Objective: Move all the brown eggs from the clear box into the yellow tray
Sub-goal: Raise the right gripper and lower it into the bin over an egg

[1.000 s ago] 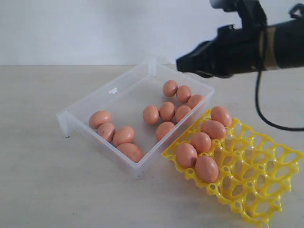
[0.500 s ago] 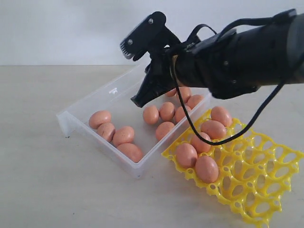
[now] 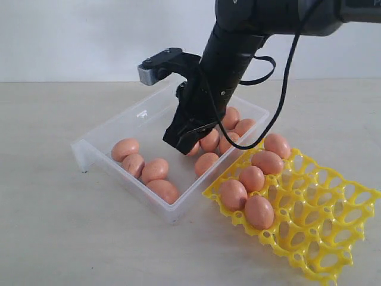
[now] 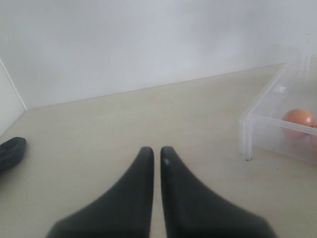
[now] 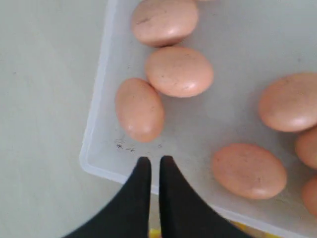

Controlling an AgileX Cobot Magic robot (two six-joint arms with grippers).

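R claw (image 5: pixel 152 159) closed tight, empty, over clear box (image 5: pixel 95 106) nr brown eggs (image 5: pixel 140 109).

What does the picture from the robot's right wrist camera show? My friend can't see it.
Two black fingers, shut together, point down over the edge of a clear box sitting on a pale table. Inside the box lie smooth brown eggs, eight showing in whole or in part, the nearest just ahead of the fingers.

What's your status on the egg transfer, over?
Right gripper over clear box, jaws shut, empty. Left gripper aside, jaws shut. Five brown eggs in yellow tray, more left in box. No obstruction seen.
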